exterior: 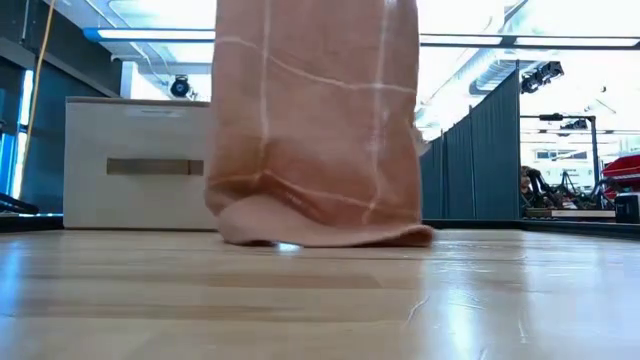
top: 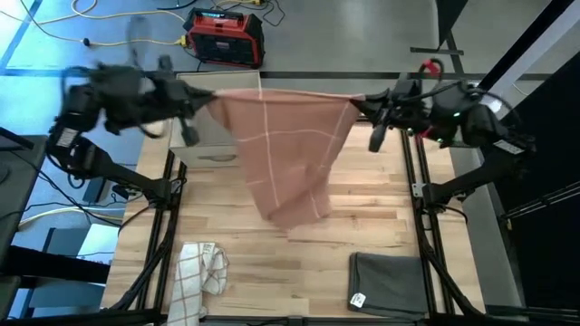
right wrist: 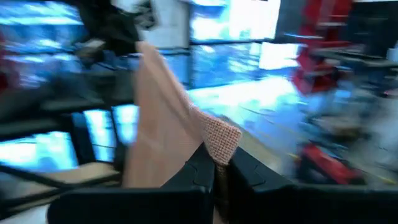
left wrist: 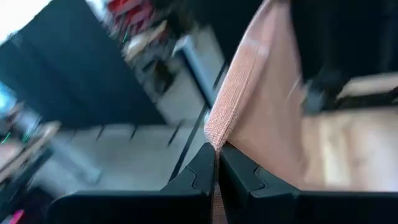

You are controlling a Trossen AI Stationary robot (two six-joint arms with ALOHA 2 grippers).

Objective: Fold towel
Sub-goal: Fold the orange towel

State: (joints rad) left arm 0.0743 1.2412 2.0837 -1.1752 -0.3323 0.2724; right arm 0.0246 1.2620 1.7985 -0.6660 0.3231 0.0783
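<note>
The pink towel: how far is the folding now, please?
Done: the pink towel is lifted, the left pincer and the right pincer each shut on a top corner. In hand: it hangs spread between them, its bottom edge bunched on the wooden table. Left: no fold is made yet; it must still be laid down and doubled.

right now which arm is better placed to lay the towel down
Neither alone: left gripper and right gripper each pinch a top corner of the towel, level with each other. Its bottom edge already touches the table, so they should probably lower together.
</note>
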